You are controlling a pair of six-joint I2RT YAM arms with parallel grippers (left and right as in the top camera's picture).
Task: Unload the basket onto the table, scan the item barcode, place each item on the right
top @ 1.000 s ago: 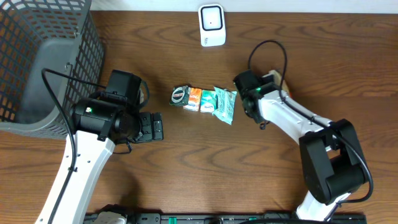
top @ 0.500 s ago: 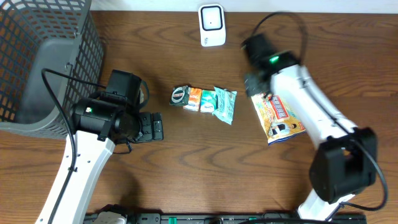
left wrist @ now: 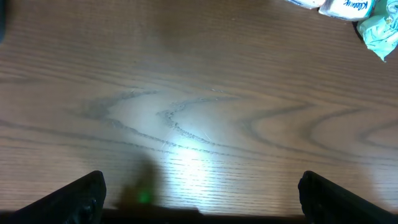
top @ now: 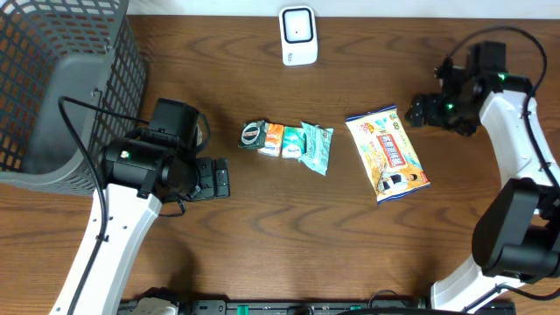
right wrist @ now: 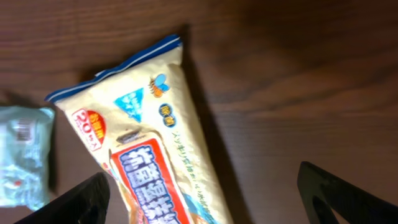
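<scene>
Claw, right [top: 415, 112]: spread wide and empty. Its two dark fingers sit at the lower corners of its wrist view with only the bag on the desk showing between them. It hovers toward the right edge of the desk, pointing inward.
Claw, left [top: 220, 178]: spread wide and empty, with black fingers [left wrist: 81, 196] at the bottom corners of its own view. It hangs over bare wood, left of the desk's middle.
Bag of wipes: a cream plastic pouch with a blue-trimmed end and a red printed panel. It lies flat with the print up and the blue end toward the far edge, right of the desk's middle. It is just beside the right arm's claw and apart from it.
Small packets [top: 289, 140]: a short row near the desk's middle, touching one another, running from a black-and-white round-marked one through orange and green ones to a crinkled teal one. The teal end is near the bag but apart from it.
Scanner [top: 297, 35]: a small white box with a dark window, at the middle of the far edge, well apart from the bag.
Basket [top: 52, 79]: grey plastic mesh, at the far left corner.
Desk [top: 262, 245]: dark brown wood grain.
</scene>
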